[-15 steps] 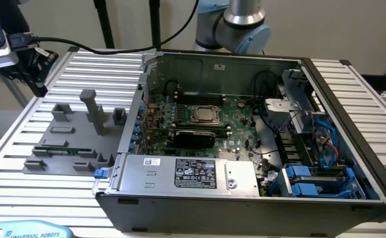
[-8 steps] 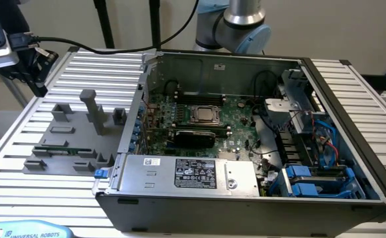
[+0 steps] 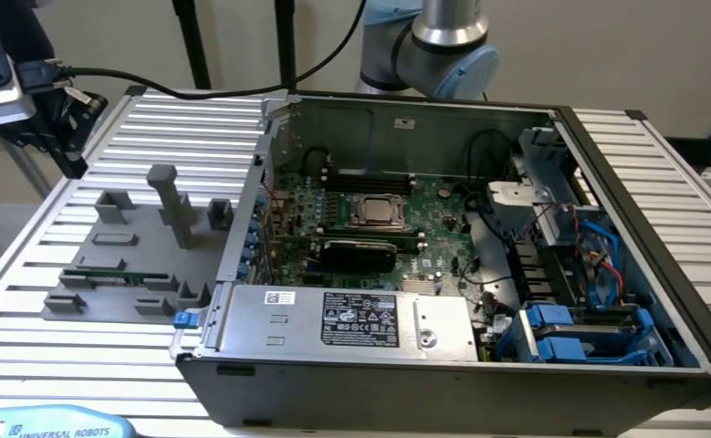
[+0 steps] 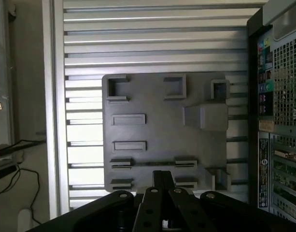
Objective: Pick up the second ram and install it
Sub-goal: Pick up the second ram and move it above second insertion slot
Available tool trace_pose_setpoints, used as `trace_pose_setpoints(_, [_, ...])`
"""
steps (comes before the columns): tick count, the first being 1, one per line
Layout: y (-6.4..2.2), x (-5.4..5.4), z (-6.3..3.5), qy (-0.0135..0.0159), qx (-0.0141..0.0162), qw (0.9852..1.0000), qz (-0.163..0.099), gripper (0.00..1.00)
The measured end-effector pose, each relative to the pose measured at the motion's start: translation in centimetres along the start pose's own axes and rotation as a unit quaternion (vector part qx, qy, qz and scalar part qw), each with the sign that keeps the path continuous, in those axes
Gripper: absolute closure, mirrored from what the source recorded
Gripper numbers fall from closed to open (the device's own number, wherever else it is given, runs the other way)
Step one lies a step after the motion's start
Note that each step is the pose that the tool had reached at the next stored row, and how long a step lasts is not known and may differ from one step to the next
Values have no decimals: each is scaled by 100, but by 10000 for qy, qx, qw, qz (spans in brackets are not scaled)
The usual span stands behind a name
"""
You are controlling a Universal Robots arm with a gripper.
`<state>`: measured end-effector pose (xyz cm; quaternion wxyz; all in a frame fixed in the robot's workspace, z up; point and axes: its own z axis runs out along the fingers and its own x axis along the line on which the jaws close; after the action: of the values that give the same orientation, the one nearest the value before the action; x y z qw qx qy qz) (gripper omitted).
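A light-blue teach pendant (image 3: 48, 424) marked Universal Robots edges into the nearest corner of the exterior view, above the slatted metal tabletop (image 3: 75, 365). In the wrist view the pincer (image 4: 163, 178) hangs over one edge of the grey fixture tray (image 4: 157, 130). Its dark fingers are drawn together with no gap showing and nothing gripped.

The second ram (image 3: 114, 274), a thin green stick, rests between two grey holders toward the tray's near end, on the exterior view's left and not in the pincer's grip. Just beside the tray, to the exterior view's right, stands the open computer case (image 3: 453, 388). Its silver power supply (image 3: 343, 319) sits nearest, with the green motherboard (image 3: 434, 228) and its square silver processor (image 3: 377, 212) beyond. Farthest back, the arm's grey joint (image 3: 446, 46) rises behind the case.
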<state>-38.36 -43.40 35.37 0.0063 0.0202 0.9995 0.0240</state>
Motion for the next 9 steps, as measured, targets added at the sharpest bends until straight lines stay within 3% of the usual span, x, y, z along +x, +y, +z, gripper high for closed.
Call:
trace_pose_setpoints(3, [0, 0, 1, 1, 0, 10000, -7, 89])
trace_pose_setpoints(5, [2, 1, 11, -19, -2, 10000, -51, 89])
trace_pose_setpoints(9, [2, 2, 31, -6, -6, 9992, -401, 89])
